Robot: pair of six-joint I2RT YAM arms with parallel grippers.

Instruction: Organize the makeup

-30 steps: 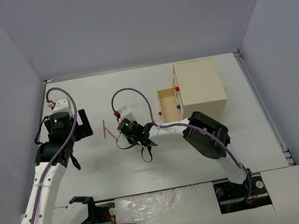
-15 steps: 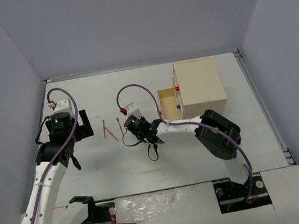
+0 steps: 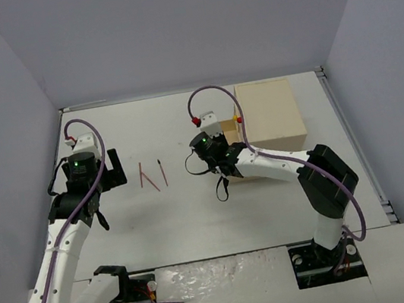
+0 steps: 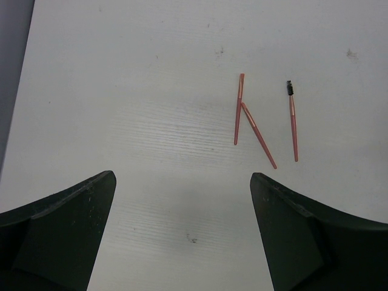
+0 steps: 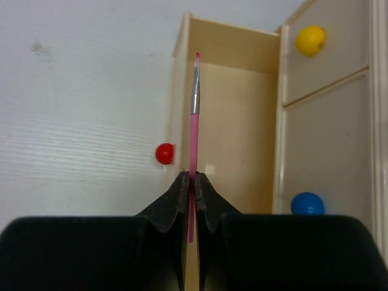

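Makeup (image 4: pixel 238 109) in view comes to four thin pink sticks, small beside everything else. The bench (image 3: pixel 199 229) carries a drawer box (image 3: pixel 268 110) near its far edge, right of the middle. One drawer (image 5: pixel 233 133) is pulled out toward the left edge and shows a red knob (image 5: pixel 164 153) on its front.

The right arm reaches across to that drawer. Its right end effector (image 5: pixel 192 182) is clenched on a pink brush (image 5: pixel 194 139), pinched low on the handle, with the bristle end pointing away. The brush hangs parallel to the drawer front and seems to sit just inside it (height above the floor of the drawer is hard to read).

The left end effector (image 4: pixel 182 176) is released, with nothing between its wide-spread fingers. It hovers over the bench between the left edge and the middle. Below it lie two crossed pink pencils (image 4: pixel 259 136) with a spoolie (image 4: pixel 293 121) just beside them.

The step in hand looks like the drop into the drawer. To do it well, shift the brush a little further from the front panel toward the box. Keep it lined up with the drawer's long side so both ends clear the walls, and lower it close to the floor before letting go. A stick this light will likely bounce or roll.
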